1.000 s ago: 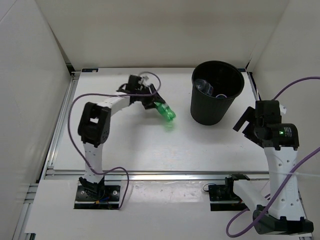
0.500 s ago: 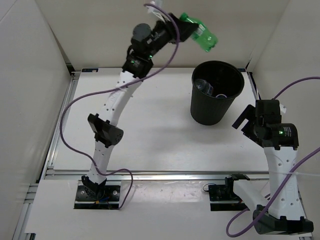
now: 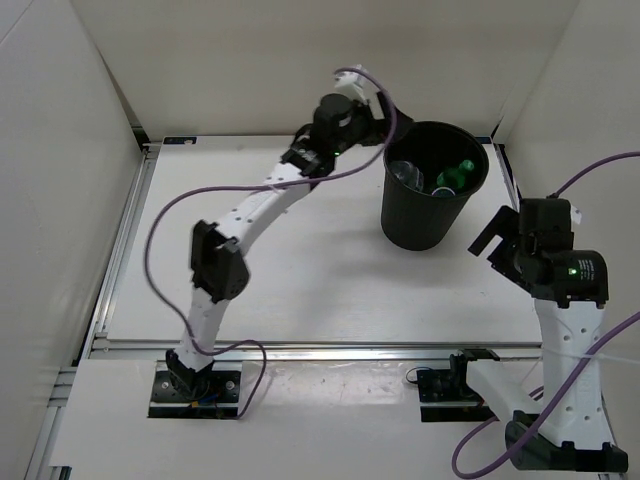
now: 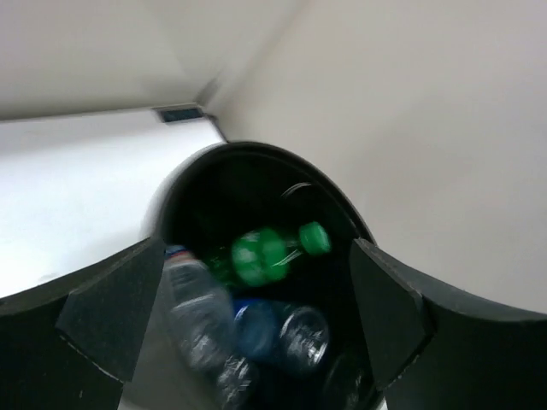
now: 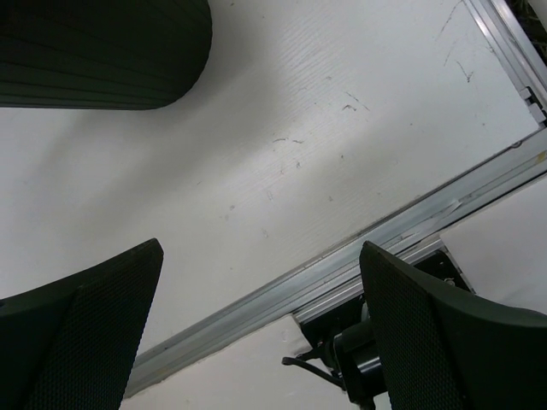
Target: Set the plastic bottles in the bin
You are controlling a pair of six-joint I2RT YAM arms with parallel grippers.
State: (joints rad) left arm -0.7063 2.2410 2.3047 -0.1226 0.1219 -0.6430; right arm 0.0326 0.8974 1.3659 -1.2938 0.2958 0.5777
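Tall round black plastic bin (image 3: pixel 425 225) is seen at 1 o'clock on the white table (image 3: pixel 300 270). Green plastic bottle with green cap (image 4: pixel 265 254) is found inside it, among clear plastic bottles (image 4: pixel 197 320). Left gripper (image 3: pixel 383 132) is held at the rim's 10 o'clock, fingers spread, empty. Right gripper (image 5: pixel 261 246) is spread wide, empty, at the bin's 4 o'clock, bare tabletop beneath.

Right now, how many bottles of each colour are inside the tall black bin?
Green plastic bottle with green cap: 1
Clear plastic bottle with blue label: 1
Clear, blurred plastic bottle: 1
Total: 3 that I can make out in the tall round black plastic bin; its dark bottom may hide more.
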